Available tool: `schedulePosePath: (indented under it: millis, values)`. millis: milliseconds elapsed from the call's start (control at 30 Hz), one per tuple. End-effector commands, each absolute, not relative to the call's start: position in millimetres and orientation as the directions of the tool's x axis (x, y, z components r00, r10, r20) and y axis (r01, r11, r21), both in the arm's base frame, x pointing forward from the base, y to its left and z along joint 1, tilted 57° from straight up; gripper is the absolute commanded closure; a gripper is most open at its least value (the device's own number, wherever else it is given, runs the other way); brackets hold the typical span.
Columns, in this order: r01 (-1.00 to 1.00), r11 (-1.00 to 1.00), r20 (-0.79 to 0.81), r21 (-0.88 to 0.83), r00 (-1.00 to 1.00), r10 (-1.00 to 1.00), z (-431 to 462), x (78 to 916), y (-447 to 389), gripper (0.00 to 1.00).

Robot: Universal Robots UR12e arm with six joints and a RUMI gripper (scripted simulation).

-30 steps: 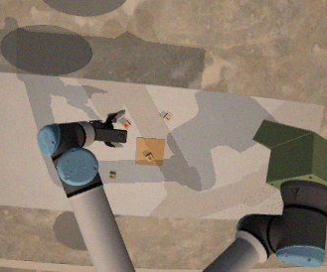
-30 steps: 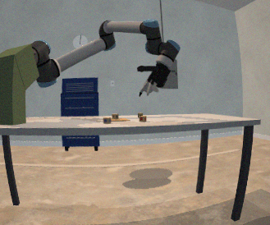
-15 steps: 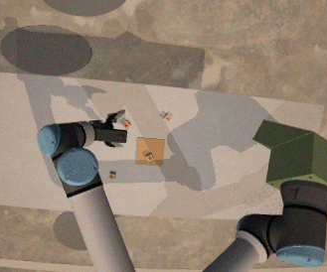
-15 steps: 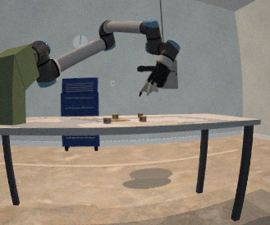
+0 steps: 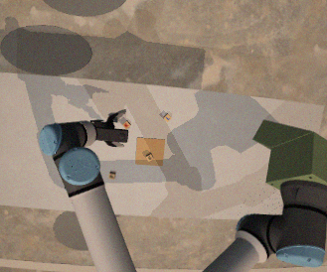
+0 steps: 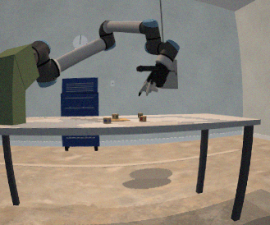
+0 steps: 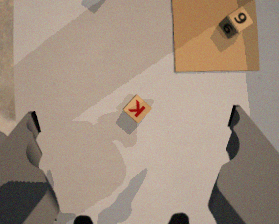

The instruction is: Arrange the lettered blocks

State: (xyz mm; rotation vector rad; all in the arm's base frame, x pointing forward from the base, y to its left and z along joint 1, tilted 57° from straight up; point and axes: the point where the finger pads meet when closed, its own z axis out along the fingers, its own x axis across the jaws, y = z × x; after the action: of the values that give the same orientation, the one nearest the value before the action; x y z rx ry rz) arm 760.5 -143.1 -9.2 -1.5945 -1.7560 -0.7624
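Observation:
A tan block with a red K on top (image 7: 138,108) (image 5: 126,124) (image 6: 143,119) lies on the table off the mat. My gripper (image 7: 133,109) (image 5: 121,129) (image 6: 147,88) is open and empty, high above this block, with the block between the fingers in the wrist view. The orange mat (image 7: 200,50) (image 5: 143,146) carries one block (image 7: 238,20) (image 5: 149,157) (image 6: 116,117) whose top shows a figure like a 6 or 9. Two more small blocks lie off the mat, one (image 5: 166,115) (image 6: 107,120) and another (image 5: 112,175) (image 6: 140,115). Their tops are too small to read.
The green robot pedestal (image 5: 300,154) (image 6: 7,86) stands at one end of the table (image 6: 215,121). A blue tool cabinet (image 6: 80,98) stands behind the table by the wall.

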Motion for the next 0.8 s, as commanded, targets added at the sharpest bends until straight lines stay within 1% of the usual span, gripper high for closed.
schedulePosePath:
  millis: [0,433,767]
  values:
    - [0.995,0.095,0.778,0.001,-0.06,0.626,-15,752,-144,0.0]
    - [0.995,0.095,0.778,0.001,-0.06,0.626,-102,605,-121,0.0]
    - [0.995,0.095,0.778,0.001,-0.06,0.625,-107,592,-117,0.0]
